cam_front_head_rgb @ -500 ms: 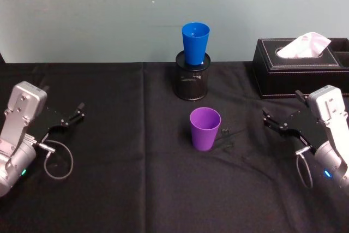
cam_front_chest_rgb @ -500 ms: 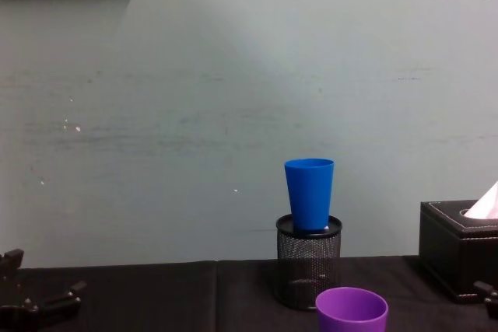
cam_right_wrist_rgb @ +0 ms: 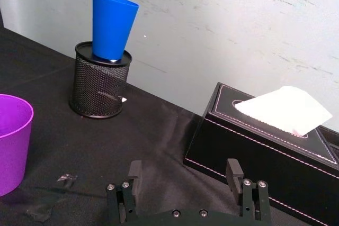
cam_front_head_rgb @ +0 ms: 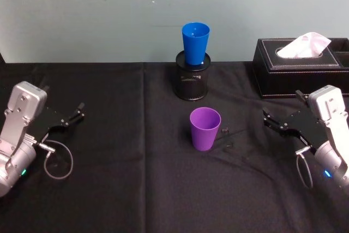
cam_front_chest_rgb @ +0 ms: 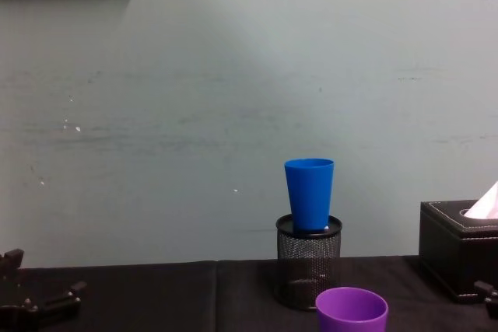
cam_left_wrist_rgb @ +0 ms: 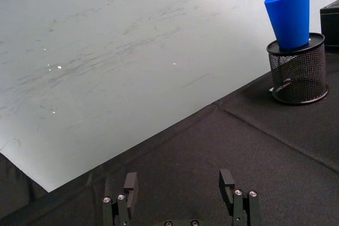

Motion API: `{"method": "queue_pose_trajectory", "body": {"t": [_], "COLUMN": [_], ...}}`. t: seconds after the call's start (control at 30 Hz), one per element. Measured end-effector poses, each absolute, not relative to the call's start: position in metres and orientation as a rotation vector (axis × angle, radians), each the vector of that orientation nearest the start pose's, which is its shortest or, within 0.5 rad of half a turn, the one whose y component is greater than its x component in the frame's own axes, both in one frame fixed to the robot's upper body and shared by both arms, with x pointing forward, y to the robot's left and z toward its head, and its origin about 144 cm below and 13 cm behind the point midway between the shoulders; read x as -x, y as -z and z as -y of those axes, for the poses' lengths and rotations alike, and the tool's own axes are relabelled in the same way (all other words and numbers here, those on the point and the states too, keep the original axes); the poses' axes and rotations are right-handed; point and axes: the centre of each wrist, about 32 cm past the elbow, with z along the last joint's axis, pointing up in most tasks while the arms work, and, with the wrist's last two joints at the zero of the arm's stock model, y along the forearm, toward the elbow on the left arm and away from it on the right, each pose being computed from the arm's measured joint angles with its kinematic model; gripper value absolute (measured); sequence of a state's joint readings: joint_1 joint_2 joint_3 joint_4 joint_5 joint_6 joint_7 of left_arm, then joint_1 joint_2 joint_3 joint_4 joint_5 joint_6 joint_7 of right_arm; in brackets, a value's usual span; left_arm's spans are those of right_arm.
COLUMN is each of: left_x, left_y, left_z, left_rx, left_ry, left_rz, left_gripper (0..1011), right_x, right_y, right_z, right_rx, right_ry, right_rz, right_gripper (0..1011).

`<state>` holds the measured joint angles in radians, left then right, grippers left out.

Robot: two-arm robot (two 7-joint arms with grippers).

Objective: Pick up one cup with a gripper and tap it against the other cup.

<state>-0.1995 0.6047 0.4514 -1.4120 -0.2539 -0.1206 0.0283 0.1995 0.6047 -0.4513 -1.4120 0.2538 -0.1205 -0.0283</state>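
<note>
Your purple cup (cam_front_head_rgb: 205, 128) upright at mid-table on black cloth (cam_front_head_rgb: 136, 189), nothing touching it. Blue cup (cam_front_head_rgb: 195, 42) stands behind it, base resting on closed top of mesh pen holder (cam_front_head_rgb: 192, 84) — well apart from purple one. Left gripper (cam_front_head_rgb: 80, 111) low at table's left side, jaws spread wide, empty. Right gripper (cam_front_head_rgb: 266, 119) low on right, in front of tissue box (cam_front_head_rgb: 297, 66), jaws wide too, nothing between them. Small dark bits (cam_front_head_rgb: 226, 131) just right of purple cup — possibly scraps, hard to tell.
</note>
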Motion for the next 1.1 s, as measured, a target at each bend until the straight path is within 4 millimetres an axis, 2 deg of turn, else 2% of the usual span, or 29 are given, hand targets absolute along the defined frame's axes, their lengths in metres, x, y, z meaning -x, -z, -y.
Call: {"method": "queue_pose_trajectory", "body": {"t": [0.7, 1.1], "left_x": [-0.489, -0.489], "left_y": [-1.140, -1.140], "left_z": [-0.310, -0.310], "left_rx": [-0.304, -0.304], "left_ry": [-1.248, -1.248], "left_rz": [0.285, 0.285], "left_gripper": [1000, 1000], "right_x": [-0.489, -0.474], "right_y": [-1.140, -1.157], "right_z": [0.310, 0.316], "right_rx": [0.301, 0.183], "right_ry": [1.247, 1.188], "right_rz": [0.287, 0.312], "right_gripper": [1003, 1003]}}
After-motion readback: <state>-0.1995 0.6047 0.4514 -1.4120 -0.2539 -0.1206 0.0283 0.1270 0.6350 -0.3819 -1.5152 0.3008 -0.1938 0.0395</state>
